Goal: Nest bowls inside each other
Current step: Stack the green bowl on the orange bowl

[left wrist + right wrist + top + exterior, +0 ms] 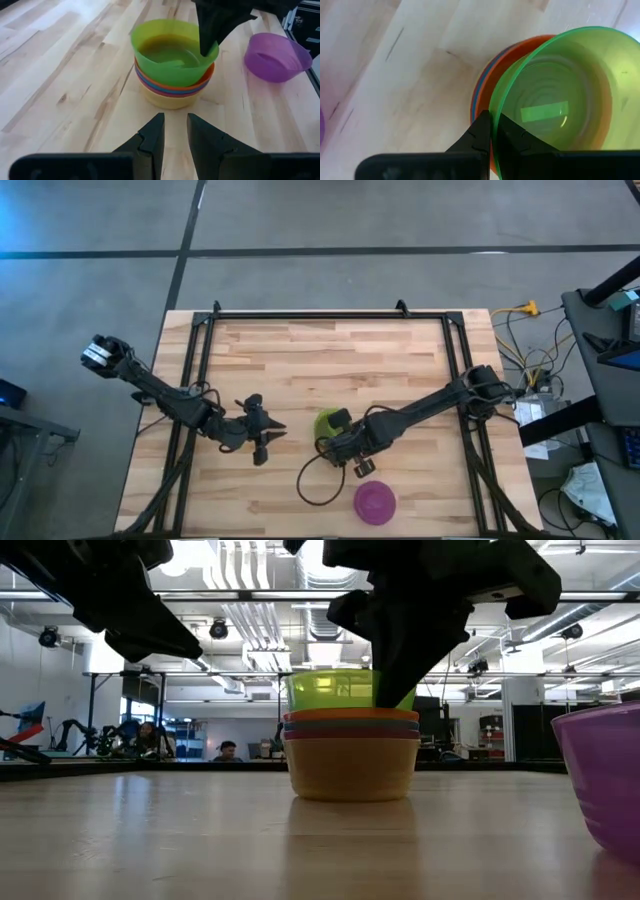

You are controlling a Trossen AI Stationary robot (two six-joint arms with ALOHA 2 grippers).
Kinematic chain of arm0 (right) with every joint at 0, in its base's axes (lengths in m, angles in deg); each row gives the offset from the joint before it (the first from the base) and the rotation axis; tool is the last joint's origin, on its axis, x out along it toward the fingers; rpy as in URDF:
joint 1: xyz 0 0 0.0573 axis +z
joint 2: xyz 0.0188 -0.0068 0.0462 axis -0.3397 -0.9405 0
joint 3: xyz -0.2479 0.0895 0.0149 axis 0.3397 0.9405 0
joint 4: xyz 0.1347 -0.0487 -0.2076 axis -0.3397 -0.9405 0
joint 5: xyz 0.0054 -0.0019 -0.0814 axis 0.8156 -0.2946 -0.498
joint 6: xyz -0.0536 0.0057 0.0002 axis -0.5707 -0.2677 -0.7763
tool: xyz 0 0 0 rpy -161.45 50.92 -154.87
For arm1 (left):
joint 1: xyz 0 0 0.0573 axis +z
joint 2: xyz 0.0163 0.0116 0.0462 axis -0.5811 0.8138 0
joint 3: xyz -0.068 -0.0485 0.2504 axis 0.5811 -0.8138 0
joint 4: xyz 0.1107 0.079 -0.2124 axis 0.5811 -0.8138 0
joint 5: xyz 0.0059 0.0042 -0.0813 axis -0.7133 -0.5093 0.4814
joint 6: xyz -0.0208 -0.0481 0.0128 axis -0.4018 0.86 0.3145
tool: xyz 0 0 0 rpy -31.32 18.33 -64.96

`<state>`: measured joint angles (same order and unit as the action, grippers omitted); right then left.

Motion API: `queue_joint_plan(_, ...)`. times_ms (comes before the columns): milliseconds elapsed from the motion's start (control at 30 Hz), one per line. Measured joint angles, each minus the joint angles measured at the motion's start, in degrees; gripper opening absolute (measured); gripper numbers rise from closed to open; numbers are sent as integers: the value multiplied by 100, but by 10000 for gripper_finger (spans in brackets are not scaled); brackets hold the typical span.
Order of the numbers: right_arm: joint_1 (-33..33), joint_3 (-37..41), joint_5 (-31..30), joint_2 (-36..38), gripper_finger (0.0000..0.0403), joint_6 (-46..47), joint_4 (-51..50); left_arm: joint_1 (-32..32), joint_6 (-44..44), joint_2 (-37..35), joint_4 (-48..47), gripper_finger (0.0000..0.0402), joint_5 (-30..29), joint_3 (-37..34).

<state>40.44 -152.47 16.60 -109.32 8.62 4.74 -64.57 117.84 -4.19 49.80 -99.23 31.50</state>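
A stack of bowls (172, 87) stands near the table's middle: yellow at the bottom, then thin rims of other colours, with orange uppermost. A green bowl (326, 423) sits in its top and stands well above the other rims (335, 690). My right gripper (492, 120) is shut on this green bowl, reaching in from the table's right. A purple bowl (375, 502) stands alone on its base near the front edge. My left gripper (174, 132) hovers open, just left of the stack, pointing at it and touching nothing. My right gripper pinches the green bowl's rim (494, 107) on the side nearest the table's front edge, one finger inside the bowl and one outside. The fingers (209, 42) come down from above, slanting. The bowl is nearly upright, its lower part inside the orange bowl of the stack.
A black cable loop (308, 485) hangs from my right gripper's wrist, above the wood in front of the stack. A black metal frame (330, 313) runs along the table's far and side edges. Bare wood lies far behind the stack and at the left front.
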Motion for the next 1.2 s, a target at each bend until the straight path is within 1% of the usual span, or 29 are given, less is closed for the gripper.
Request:
queue_joint_plan(367,1,3,2,-15,10,126,-12,0,0,0,31,68,19,2)
queue_joint_plan(667,0,-20,0,-15,49,165,-5,0,0,0,31,68,24,2)
queue_joint_plan(867,3,-68,0,-13,65,168,-15,0,0,0,32,68,26,2)
queue_joint_plan(1200,15,-333,0,-11,64,228,-112,4,2,0,31,68,28,2)
